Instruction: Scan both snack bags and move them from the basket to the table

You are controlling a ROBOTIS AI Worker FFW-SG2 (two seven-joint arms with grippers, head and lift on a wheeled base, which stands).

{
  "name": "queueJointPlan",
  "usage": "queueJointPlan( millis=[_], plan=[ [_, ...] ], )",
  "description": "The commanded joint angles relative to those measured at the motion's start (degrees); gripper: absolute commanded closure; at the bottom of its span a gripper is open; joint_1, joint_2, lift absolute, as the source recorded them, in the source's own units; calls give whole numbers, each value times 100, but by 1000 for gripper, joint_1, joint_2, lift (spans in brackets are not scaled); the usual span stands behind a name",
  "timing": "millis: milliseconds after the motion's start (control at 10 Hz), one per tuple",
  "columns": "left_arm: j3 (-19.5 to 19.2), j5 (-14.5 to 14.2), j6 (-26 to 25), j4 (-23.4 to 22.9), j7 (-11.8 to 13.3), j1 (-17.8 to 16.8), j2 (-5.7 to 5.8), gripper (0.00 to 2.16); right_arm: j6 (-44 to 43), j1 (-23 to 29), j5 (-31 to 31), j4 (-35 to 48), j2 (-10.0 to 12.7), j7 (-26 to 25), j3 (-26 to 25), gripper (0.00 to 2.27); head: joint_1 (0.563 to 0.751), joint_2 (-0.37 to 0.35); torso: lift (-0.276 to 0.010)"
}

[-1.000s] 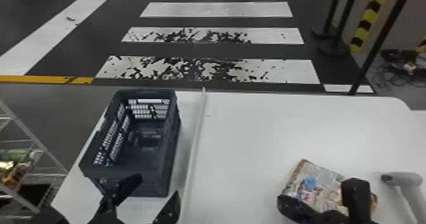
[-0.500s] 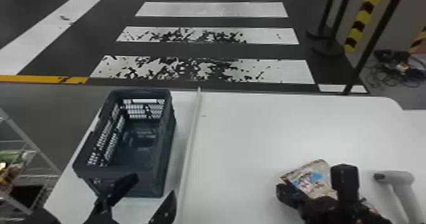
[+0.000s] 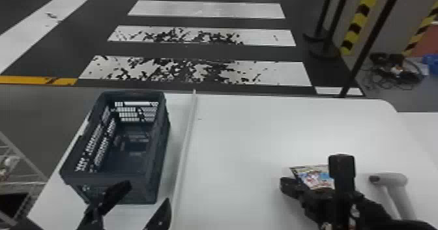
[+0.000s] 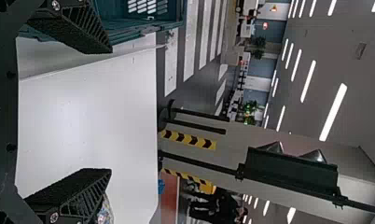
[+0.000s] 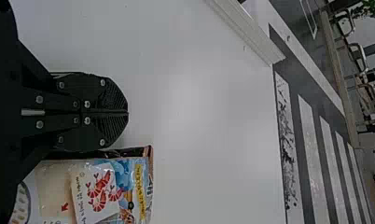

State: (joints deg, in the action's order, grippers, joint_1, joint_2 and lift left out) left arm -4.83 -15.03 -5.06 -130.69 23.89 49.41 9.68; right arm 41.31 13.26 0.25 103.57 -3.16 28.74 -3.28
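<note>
At the lower left of the head view, my left gripper (image 3: 140, 201) stands open by the near end of the dark basket (image 3: 130, 162). Its two spread fingers, with nothing between them, are in the left wrist view, where I see this gripper (image 4: 108, 112) too. In the head view my right gripper (image 3: 288, 185) is over the table, just left of a snack bag (image 3: 314, 179) lying flat. The right wrist view has that gripper (image 5: 127, 113) shut on nothing, beside the bag (image 5: 101, 191) with shrimp pictures. My right arm hides part of the bag; whether a second lies there I cannot tell.
A grey handheld scanner (image 3: 391, 180) lies at the right of the white table (image 3: 234, 138), beside my right arm. A pale raised strip (image 3: 185, 148) runs along the table between the basket and the bag. A wire rack (image 3: 24, 180) stands off the left edge.
My right gripper has moved forward along the bag's left side, and its arm now covers more of the bag. The head view has turned slightly to the right, so basket and scanner appear farther left.
</note>
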Motion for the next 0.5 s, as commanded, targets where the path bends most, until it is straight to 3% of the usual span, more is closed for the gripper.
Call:
queueJointPlan(
  millis=[0,400],
  plan=[
    [0,0,0,17,19,8,-1,87,155,-201,1,-144,0,0,-111,2250,695,-2,-98],
    [53,18,53,122,37,-63,-19,87,243,133,-421,260,0,0,-305,2250,695,-37,-98]
  ],
)
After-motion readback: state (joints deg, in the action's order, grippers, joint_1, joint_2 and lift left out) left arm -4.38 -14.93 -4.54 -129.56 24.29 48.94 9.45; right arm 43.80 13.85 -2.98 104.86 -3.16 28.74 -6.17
